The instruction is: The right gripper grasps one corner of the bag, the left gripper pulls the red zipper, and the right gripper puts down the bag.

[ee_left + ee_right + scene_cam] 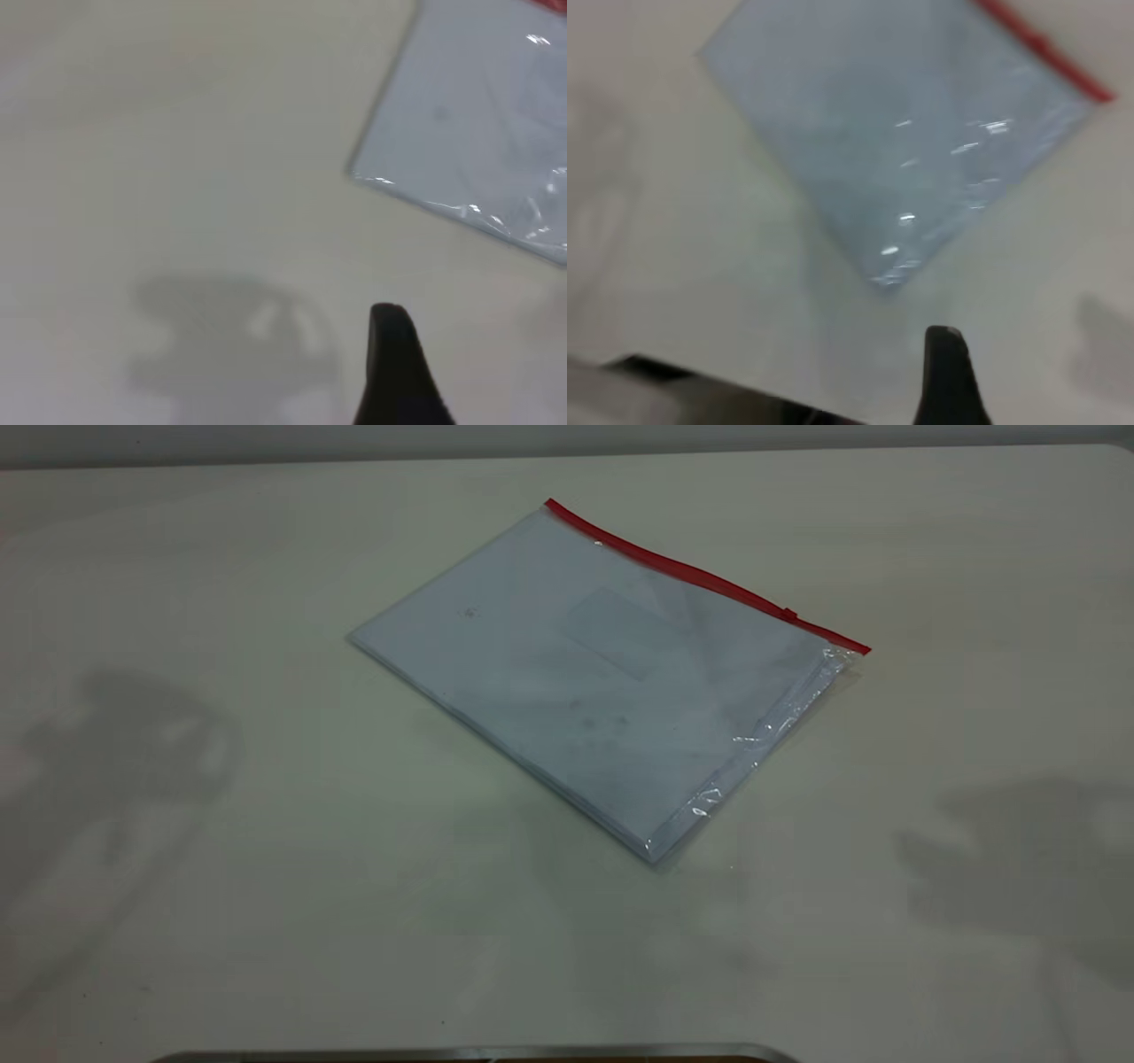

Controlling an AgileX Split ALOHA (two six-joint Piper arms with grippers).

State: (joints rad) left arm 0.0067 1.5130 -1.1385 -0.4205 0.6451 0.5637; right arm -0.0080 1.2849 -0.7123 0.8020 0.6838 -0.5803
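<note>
The bag (pixel 602 673) lies flat on the white table, clear plastic with white paper inside. The red zipper (pixel 700 576) runs along its far long edge, and its small slider tab (pixel 788 613) sits near the right end. Neither gripper shows in the exterior view. In the left wrist view one black tapered tip of my left gripper (pixel 394 354) hangs over bare table, apart from the bag's corner (pixel 478 115). In the right wrist view one black tip of my right gripper (pixel 946 372) is above the table, short of the bag's near corner (pixel 904 124); the zipper (pixel 1045 49) shows beyond.
The arms' shadows fall on the table (pixel 177 921) at the left (pixel 133 744) and at the right (pixel 1028 859). A dark rim (pixel 469 1056) runs along the table's near edge, and also shows in the right wrist view (pixel 656 390).
</note>
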